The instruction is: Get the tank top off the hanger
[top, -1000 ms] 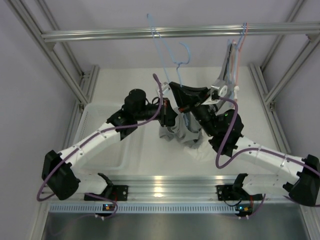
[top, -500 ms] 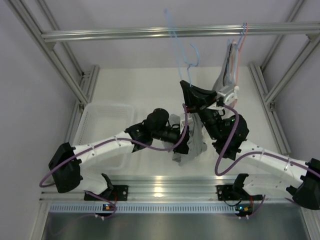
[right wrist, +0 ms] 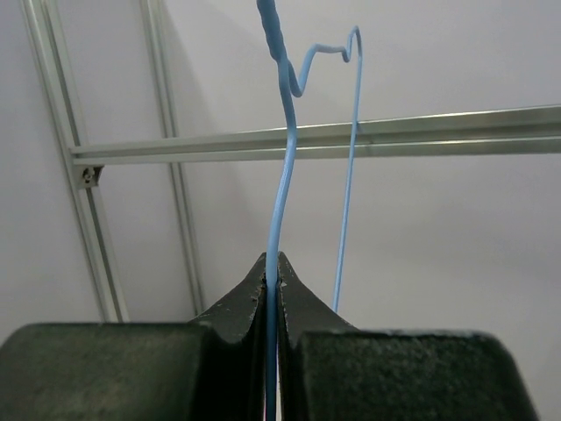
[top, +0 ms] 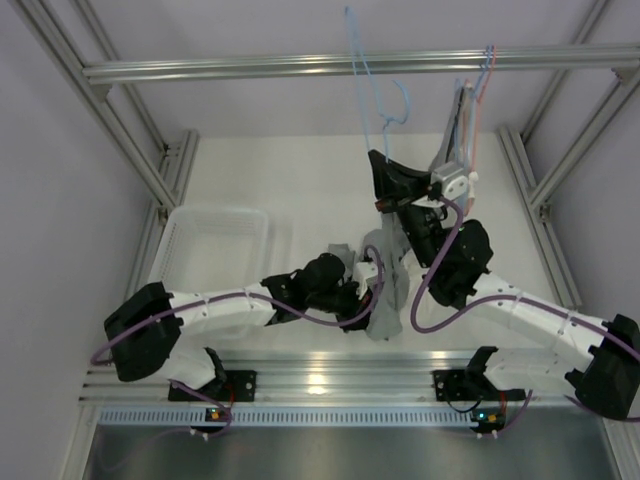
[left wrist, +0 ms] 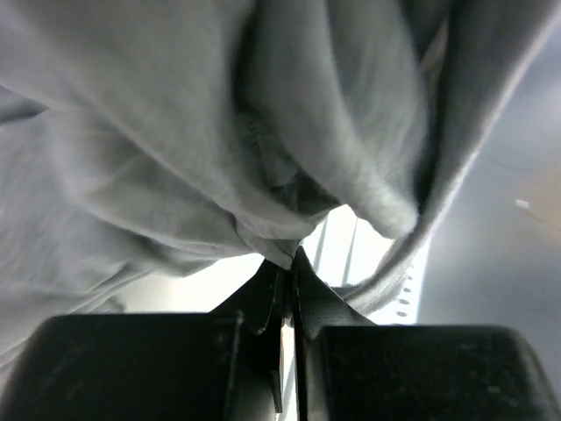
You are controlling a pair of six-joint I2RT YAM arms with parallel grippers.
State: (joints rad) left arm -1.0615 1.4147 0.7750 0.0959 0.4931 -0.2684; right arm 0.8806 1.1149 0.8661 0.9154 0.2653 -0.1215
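The blue wire hanger [top: 375,90] stands upright above the table's middle. My right gripper [top: 383,190] is shut on its lower wire; in the right wrist view the wire [right wrist: 285,167] runs up from between the closed fingertips of the gripper [right wrist: 272,263]. The grey tank top [top: 388,285] hangs crumpled below the right gripper, down toward the table's near edge. My left gripper [top: 366,300] is shut on its lower fabric. In the left wrist view the gripper [left wrist: 287,261] pinches a fold of the grey cloth [left wrist: 219,132], which fills the view.
A white mesh basket [top: 215,250] sits on the table at the left. Several more hangers [top: 470,95] hang from the overhead rail [top: 250,68] at the back right. Aluminium frame posts stand on both sides.
My left gripper has pulled the tank top right and down toward the near edge. My right gripper has carried the hanger to the right.
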